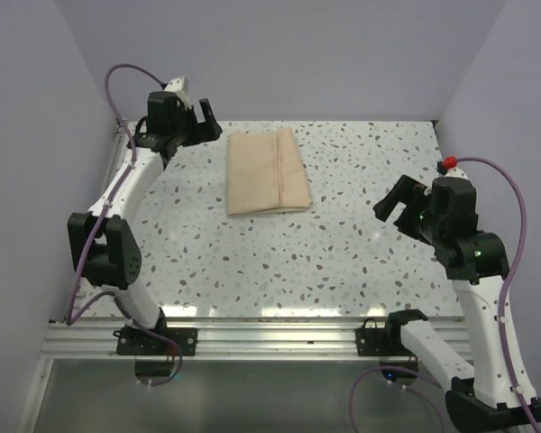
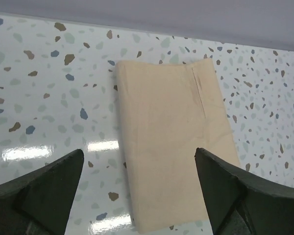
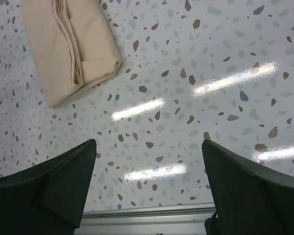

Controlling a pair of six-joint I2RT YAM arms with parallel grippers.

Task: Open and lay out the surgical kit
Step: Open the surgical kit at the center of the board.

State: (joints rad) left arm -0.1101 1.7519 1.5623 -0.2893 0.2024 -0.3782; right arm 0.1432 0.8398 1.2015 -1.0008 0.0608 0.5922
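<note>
one folded cloth (image 1: pixel 267 171) lies in the upper middle of the frame. one speckled table (image 1: pixel 343 257). two robot arms: the left arm (image 1: pixel 126 194) and the right arm (image 1: pixel 476 271).

Top external: my fixed view, high above and behind both arm bases (image 1: pixel 158 341), facing down over the whole table (image 1: pixel 343 262).
Left wrist: close, steeply above the folded cloth wrap (image 2: pixel 161 147).
Right wrist: farther off, wrap at upper left.
I find the wrap in all three.

Plain beige cloth wrap (image 1: pixel 267 171) on white, multicolour-speckled table (image 1: pixel 343 253).
</note>
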